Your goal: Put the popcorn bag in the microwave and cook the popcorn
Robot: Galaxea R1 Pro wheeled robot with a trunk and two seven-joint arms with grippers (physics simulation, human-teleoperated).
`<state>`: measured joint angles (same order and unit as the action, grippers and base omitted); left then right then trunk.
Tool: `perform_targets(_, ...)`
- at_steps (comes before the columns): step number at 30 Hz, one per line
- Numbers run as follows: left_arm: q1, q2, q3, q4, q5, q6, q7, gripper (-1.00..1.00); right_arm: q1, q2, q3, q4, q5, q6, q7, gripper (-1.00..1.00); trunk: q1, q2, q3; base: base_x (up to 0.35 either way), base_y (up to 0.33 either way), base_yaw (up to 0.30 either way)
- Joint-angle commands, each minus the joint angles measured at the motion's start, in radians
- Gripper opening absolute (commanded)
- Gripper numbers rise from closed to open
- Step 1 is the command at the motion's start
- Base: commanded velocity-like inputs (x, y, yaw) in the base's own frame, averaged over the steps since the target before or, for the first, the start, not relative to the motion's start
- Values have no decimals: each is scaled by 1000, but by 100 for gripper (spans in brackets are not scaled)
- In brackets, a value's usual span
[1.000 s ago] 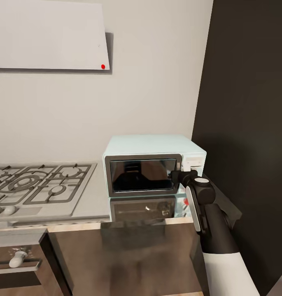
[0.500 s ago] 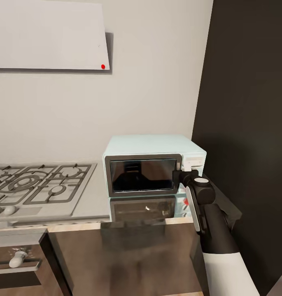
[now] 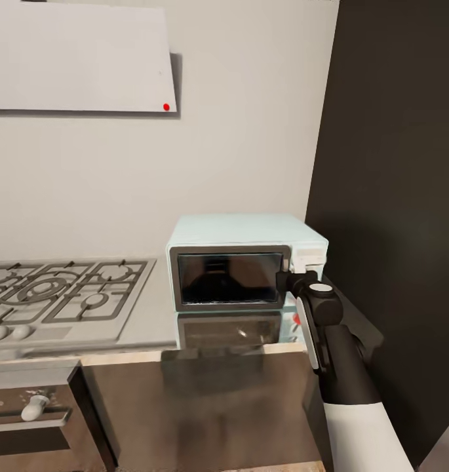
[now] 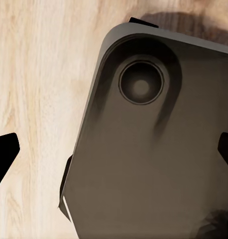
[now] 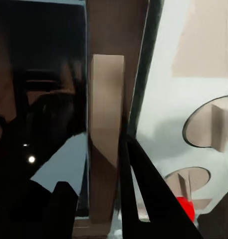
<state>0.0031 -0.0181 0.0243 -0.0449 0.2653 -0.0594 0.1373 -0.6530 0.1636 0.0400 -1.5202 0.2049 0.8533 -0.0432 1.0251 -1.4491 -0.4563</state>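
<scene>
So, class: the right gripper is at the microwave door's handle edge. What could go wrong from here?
1. The right gripper meets the microwave only at the narrow door handle; its fingers could slip off when pulling.
2. The microwave stands close to the dark wall, so the arm may have little room to swing the door.

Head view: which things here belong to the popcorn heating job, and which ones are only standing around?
Belong to the job:
microwave, door closed
right gripper, at the door's handle side
countertop

Only standing around:
gas hob
range hood with red dot
dark tall panel
</scene>
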Motion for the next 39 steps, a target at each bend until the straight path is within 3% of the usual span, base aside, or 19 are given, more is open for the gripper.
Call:
perform_targets(1,0,0,1,-1,3,-2,2,100,0,1,3,0,-55,3,0,-100,0,-1,-1,-156,84,0)
perform_targets(39,0,-2,2,-1,3,-2,2,100,0,-1,0,2,-45,3,3,-100,0,-1,-1,-138,25,0)
